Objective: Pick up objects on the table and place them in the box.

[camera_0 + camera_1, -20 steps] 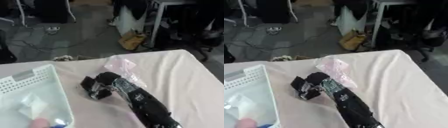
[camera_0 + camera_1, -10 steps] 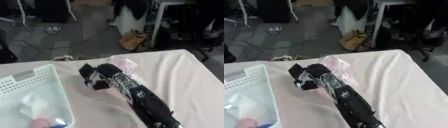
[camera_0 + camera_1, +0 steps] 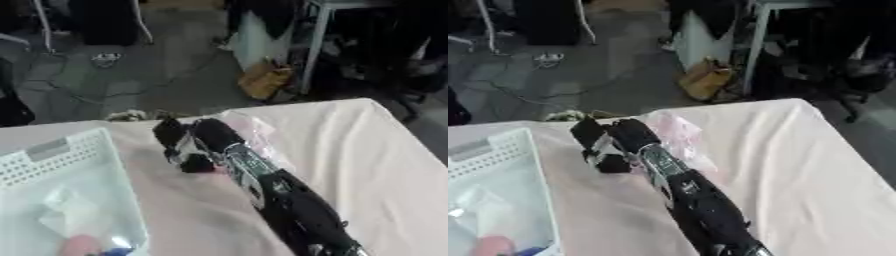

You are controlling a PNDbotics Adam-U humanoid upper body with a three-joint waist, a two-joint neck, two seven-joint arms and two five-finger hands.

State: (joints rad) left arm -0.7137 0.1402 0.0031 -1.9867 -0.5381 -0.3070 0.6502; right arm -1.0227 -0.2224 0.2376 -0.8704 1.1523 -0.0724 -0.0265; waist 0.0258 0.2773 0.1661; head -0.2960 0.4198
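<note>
At the lower left of the frame sits a white perforated plastic box (image 3: 61, 200), already holding a pale, crumpled packet (image 3: 74, 215), with a pinkish rounded shape and a touch of blue at its bottom edge (too indistinct to name). The box rests on a table (image 3: 376, 150) draped in a pale pink cloth that fills the lower half of the frame. Moving toward the centre, the robot's right hand (image 3: 188, 145) reaches up and leftward from the lower right, on a black arm with silver joints. Its fingers are curled downward over the cloth, but whether they have closed on anything cannot be told from either view. Just behind and to the right of the hand, touching or nearly touching it, lies a crinkled clear bag with a pink tint (image 3: 677, 135), near the table's far edge at upper centre. It looks light, soft and likely slippery, a thin film that will crumple and not hold its shape; a pinch on a gathered fold near its middle seems the safest place to take hold. No brand, label or writing can be read anywhere. The left hand does not appear. Beyond the table, at the top, a dim floor shows cables and furniture legs.
</note>
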